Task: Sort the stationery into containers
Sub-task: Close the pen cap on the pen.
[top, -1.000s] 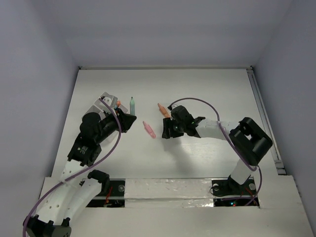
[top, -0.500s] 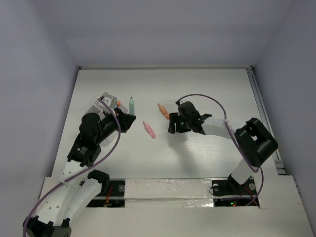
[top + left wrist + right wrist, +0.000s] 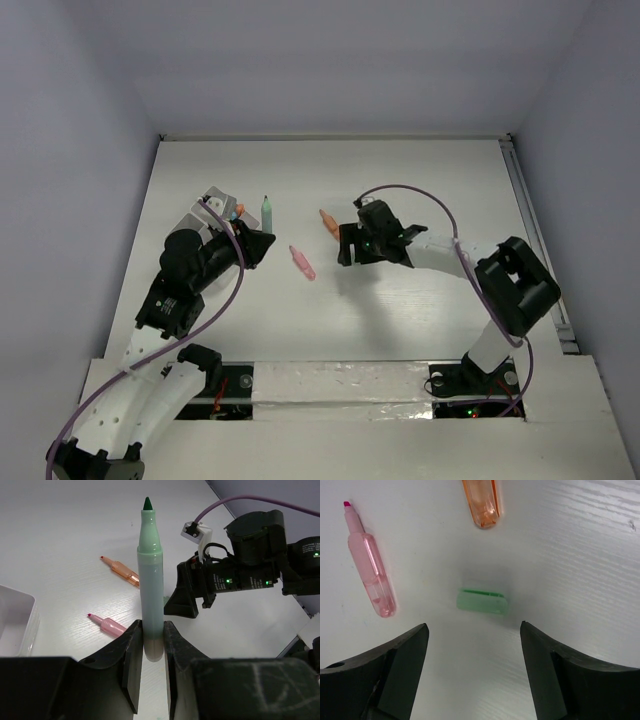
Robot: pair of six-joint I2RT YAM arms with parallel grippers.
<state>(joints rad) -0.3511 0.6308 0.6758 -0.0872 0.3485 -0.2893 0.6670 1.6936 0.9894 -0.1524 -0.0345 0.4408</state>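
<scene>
My left gripper [image 3: 152,630] is shut on the base of an uncapped green marker [image 3: 150,575]; in the top view the marker [image 3: 267,212] sticks out beyond the gripper [image 3: 258,243]. My right gripper [image 3: 472,630] is open and hovers over a small green marker cap [image 3: 482,601] lying on the table. A pink marker [image 3: 370,567] lies to its left and an orange marker [image 3: 481,502] just beyond. In the top view the pink marker [image 3: 302,263] and orange marker [image 3: 328,222] lie left of the right gripper [image 3: 346,246]. The white containers [image 3: 213,203] stand beside the left arm.
A corner of a translucent container [image 3: 17,620] shows at the left of the left wrist view. The white table [image 3: 420,180] is walled at the back and sides. A metal rail [image 3: 530,230] runs along its right edge.
My right gripper has shifted a little toward the far side, closer to the orange marker. The left arm and its green marker have not moved.
</scene>
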